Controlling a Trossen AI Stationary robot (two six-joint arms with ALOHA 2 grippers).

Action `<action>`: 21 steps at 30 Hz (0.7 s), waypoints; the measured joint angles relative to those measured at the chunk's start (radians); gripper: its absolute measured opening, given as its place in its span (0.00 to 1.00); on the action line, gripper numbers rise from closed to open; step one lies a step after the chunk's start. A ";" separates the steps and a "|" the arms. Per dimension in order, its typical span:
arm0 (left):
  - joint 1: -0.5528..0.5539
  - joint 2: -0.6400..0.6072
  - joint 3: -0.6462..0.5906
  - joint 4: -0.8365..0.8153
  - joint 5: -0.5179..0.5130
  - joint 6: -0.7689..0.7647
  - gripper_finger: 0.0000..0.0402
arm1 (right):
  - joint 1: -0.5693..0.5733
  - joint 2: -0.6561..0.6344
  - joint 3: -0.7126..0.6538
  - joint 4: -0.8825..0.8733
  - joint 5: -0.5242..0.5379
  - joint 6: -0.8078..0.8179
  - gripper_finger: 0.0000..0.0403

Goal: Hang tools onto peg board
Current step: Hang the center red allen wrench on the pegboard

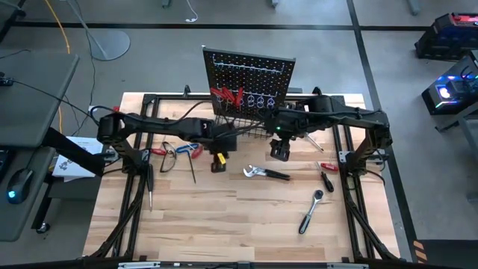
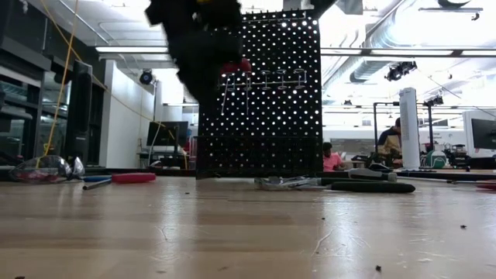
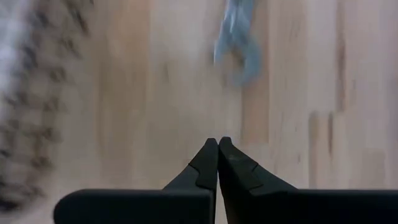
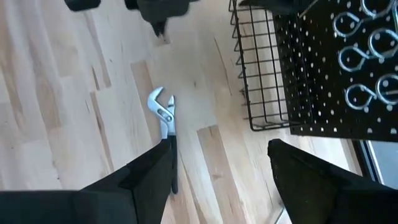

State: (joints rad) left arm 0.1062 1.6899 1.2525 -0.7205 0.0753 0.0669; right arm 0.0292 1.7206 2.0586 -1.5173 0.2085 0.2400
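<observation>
The black peg board (image 1: 250, 71) stands at the table's far edge, with red-handled tools (image 1: 228, 96) hanging on its hooks and a wire basket (image 4: 261, 68) along its bottom. Silver pliers with black handles (image 1: 265, 172) lie flat on the table in front of it. My left gripper (image 1: 218, 161) hovers shut over the wood just left of the pliers (image 3: 239, 46). My right gripper (image 4: 217, 162) hangs open above the table in front of the basket, and the pliers (image 4: 165, 118) lie below and beyond its fingers. Neither holds anything.
A chrome ratchet (image 1: 311, 211) lies near the right front. A red-handled (image 1: 327, 166) and a black-handled screwdriver (image 1: 326, 181) lie at the right. Blue- and red-handled tools (image 1: 190, 149) and a black screwdriver (image 1: 149, 187) lie at the left. Bare wood spreads across the table's near half.
</observation>
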 joint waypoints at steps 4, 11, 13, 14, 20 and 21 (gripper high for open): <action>0.001 -0.030 -0.090 -0.052 -0.023 -0.011 0.00 | 0.000 0.000 0.000 -0.009 0.006 0.005 0.62; 0.066 -0.038 -0.110 -0.175 -0.123 -0.051 0.04 | 0.000 0.000 0.000 0.018 0.048 -0.012 0.62; 0.089 -0.038 -0.110 -0.181 -0.122 -0.020 0.09 | 0.000 0.000 0.000 0.028 0.051 -0.013 0.62; 0.101 -0.038 -0.109 -0.193 -0.121 -0.006 0.11 | 0.000 0.000 0.000 0.029 0.051 -0.013 0.62; 0.170 -0.038 -0.147 -0.234 -0.145 0.046 0.33 | 0.000 0.000 0.000 0.030 0.050 -0.010 0.62; 0.180 -0.038 -0.161 -0.231 -0.147 0.036 0.36 | 0.000 0.000 0.000 0.031 0.049 -0.006 0.62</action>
State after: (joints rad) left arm 0.2861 1.6520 1.0912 -0.9514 -0.0718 0.1026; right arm 0.0292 1.7206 2.0586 -1.4865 0.2577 0.2338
